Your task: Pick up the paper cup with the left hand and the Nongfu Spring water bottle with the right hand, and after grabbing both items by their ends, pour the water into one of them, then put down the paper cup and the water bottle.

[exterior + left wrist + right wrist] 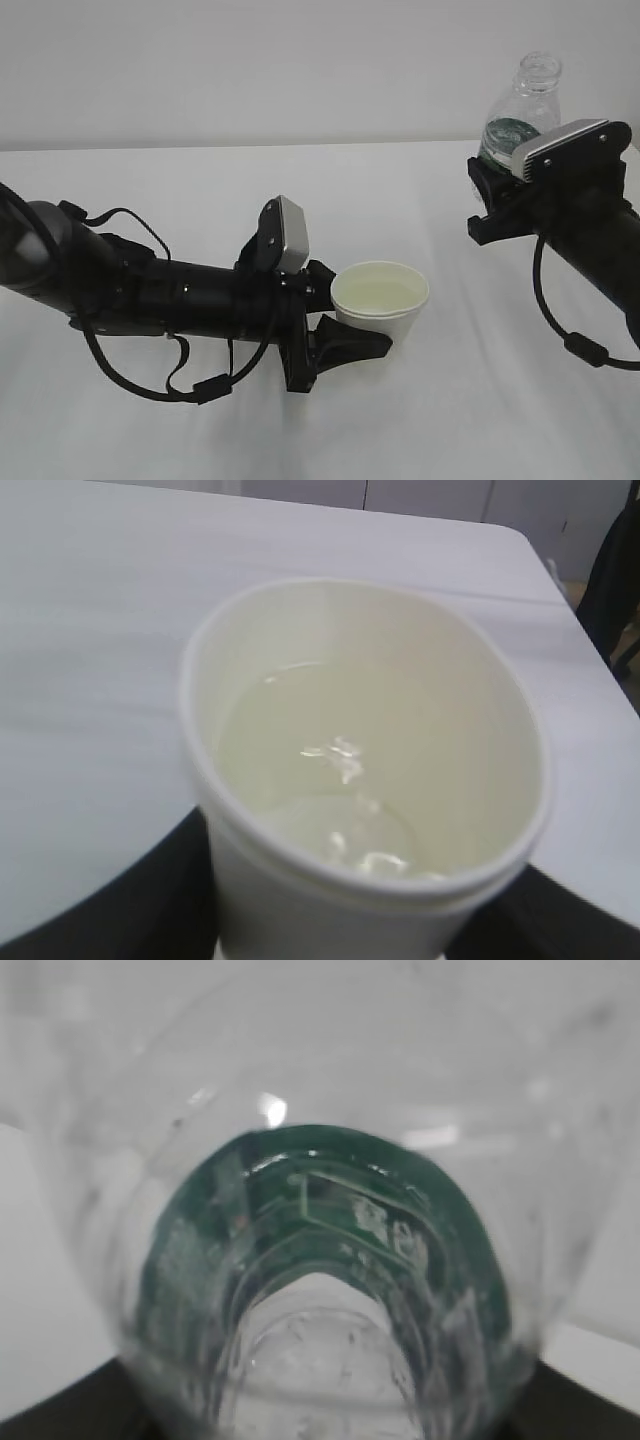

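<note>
Left hand (350, 325): holding cup (380, 303), water (330, 790) inside.
Right hand (490, 195): holding bottle (520, 110) upright.

Cup (380, 298): small white tapered paper cup, upright, rolled rim, cream inside, holding shallow clear water (335, 780), gripped at its lower side by the left hand (340, 325) just above the tabletop (400, 420). Bottle (520, 115): clear ribbed plastic, capless, dark green label band, upright, raised at far right in the right hand (500, 195).
</note>
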